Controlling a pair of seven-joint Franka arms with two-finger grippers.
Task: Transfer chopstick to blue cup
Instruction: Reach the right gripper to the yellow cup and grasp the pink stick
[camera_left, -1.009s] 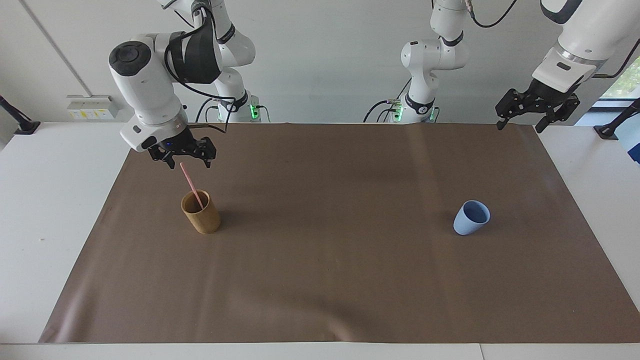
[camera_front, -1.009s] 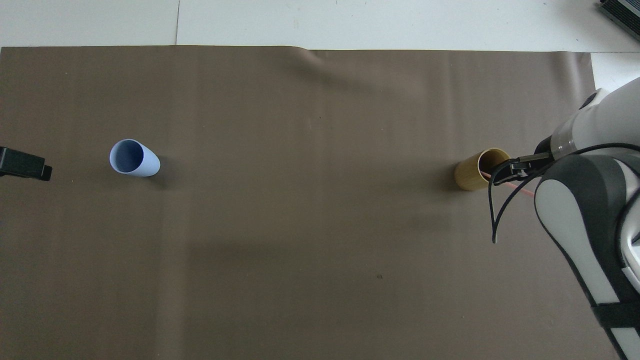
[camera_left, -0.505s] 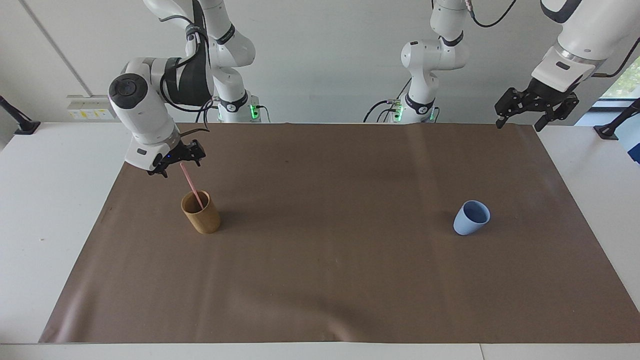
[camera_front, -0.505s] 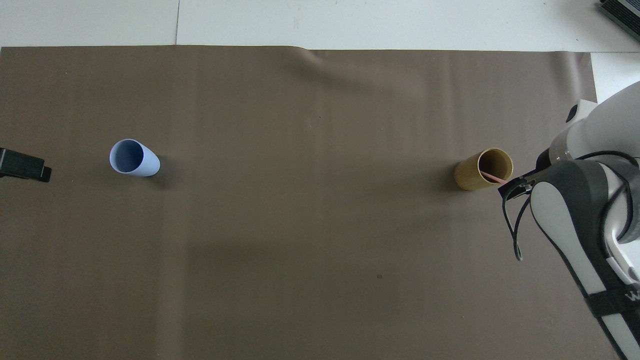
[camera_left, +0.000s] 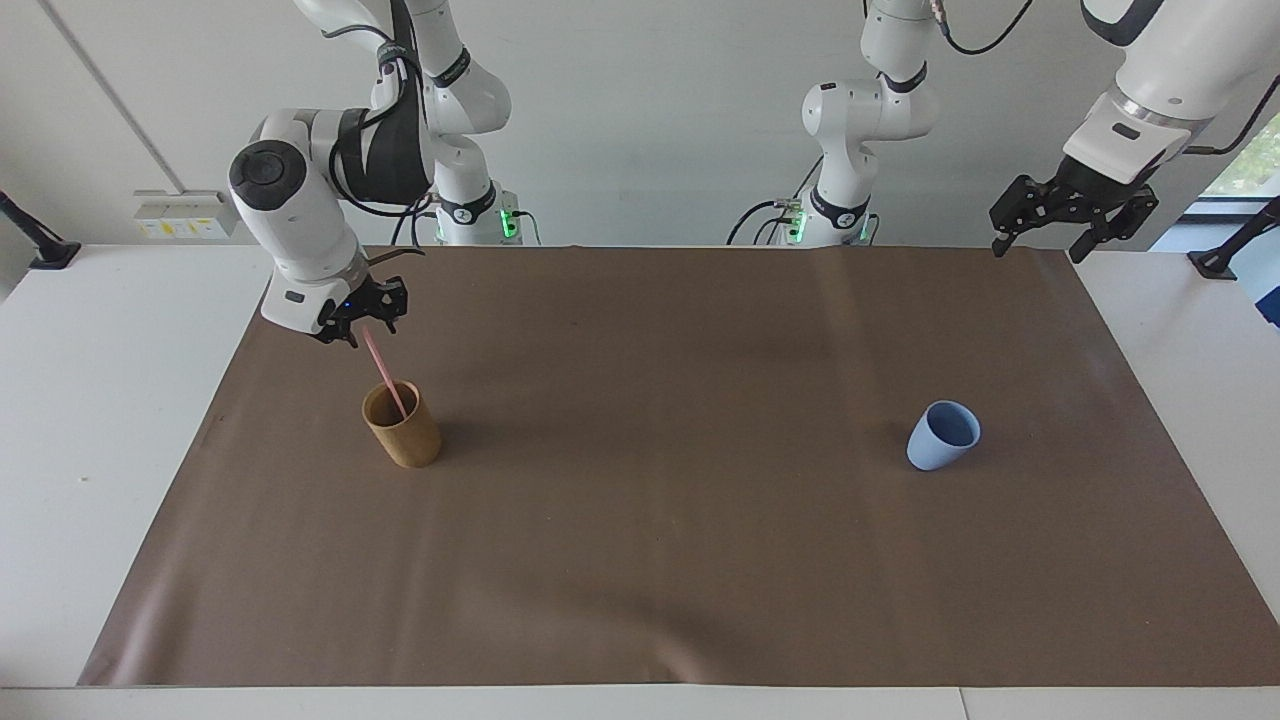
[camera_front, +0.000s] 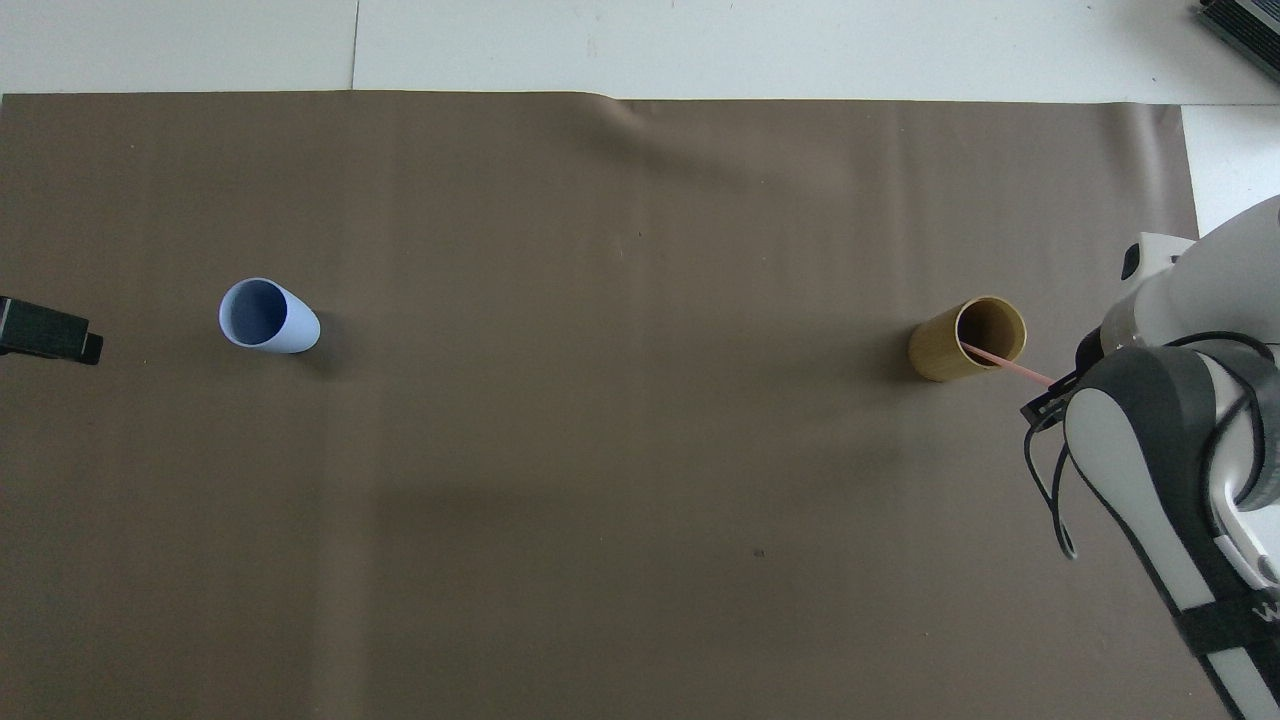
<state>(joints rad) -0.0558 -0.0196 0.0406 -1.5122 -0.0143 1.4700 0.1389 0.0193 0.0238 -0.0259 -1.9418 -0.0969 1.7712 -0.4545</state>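
Note:
The pale-pink chopstick (camera_left: 385, 375) leans in a tan-brown cup (camera_left: 402, 428), its top end tilted toward the robots. In the overhead view the chopstick (camera_front: 1008, 364) runs from the tan cup (camera_front: 966, 338) out to my right gripper (camera_front: 1045, 405). My right gripper (camera_left: 363, 322) is at the chopstick's top end, above the tan cup. The light-blue cup (camera_left: 943, 435) stands upright toward the left arm's end of the mat, also seen as the blue cup (camera_front: 268, 315). My left gripper (camera_left: 1040, 250) hangs open with nothing in it over the mat's corner, waiting.
A brown mat (camera_left: 660, 560) covers most of the white table (camera_left: 110, 400). The two cups stand far apart on it, with bare mat between them. Only the tip of the left gripper (camera_front: 48, 331) shows in the overhead view.
My right wrist has turned and drawn back from over the tan cup's mouth to the chopstick's top end. The chopstick, both cups and the left arm have not moved.

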